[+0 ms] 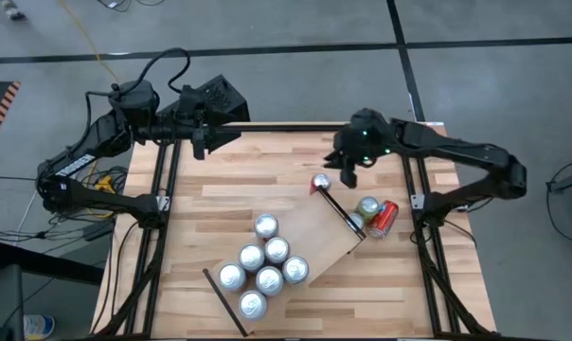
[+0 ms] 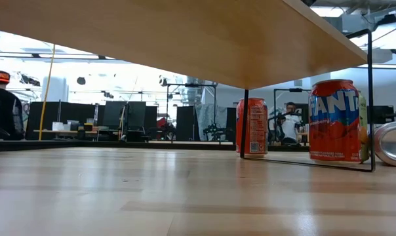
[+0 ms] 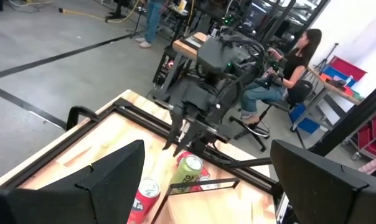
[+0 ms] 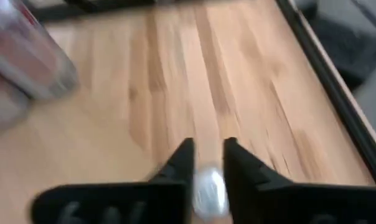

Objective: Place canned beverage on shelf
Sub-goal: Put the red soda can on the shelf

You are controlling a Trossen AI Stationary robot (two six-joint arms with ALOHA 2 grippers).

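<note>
The right gripper has its dark fingers parted a little above the silver top of a red can, not touching it. In the high view this can stands upright at the far corner of the shelf, a pale board lying slantwise on the bench. Seven silver-topped cans stand clustered on the board's near half. Beside its right end, on the bench, stand a green can and a red can lying on its side. The left gripper waits at the far left bench edge, fingers wide apart and empty.
</note>
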